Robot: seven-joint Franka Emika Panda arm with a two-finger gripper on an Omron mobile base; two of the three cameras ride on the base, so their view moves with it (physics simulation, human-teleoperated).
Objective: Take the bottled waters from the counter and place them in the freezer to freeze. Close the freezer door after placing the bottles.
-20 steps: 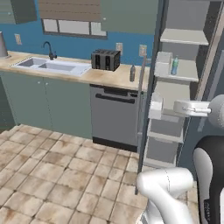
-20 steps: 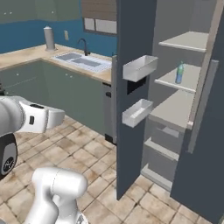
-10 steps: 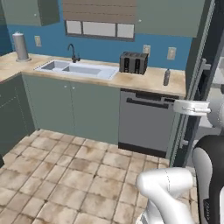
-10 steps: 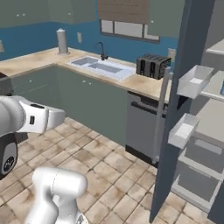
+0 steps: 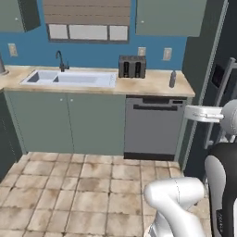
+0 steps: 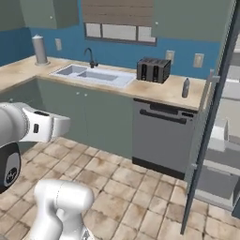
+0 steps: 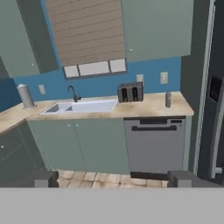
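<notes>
A smoky grey bottled water [image 5: 172,78] [image 6: 186,87] [image 7: 168,99] stands upright near the right end of the beige counter [image 5: 152,85] [image 6: 159,93] [image 7: 148,107]. The dark freezer door [image 5: 221,88] [image 6: 209,136] [image 7: 214,100] hangs open at the right, showing its dispenser panel. Pale freezer shelves [image 6: 220,180] show behind the door. My gripper [image 7: 113,179] is open and holds nothing. It is well back from the counter and faces it across the floor. Its fingertips [image 7: 43,178] stand wide apart.
A black toaster [image 5: 132,67] [image 6: 153,70] [image 7: 130,92] sits left of the bottle. A white sink [image 5: 69,78] [image 6: 91,75] with a tap lies further left. A paper towel roll [image 6: 40,50] stands at the far left. A grey dishwasher [image 5: 155,127] sits under the counter.
The whole picture has shifted: the base has turned from the freezer interior toward the counter, which now sits centred. The gripper has stayed open.
</notes>
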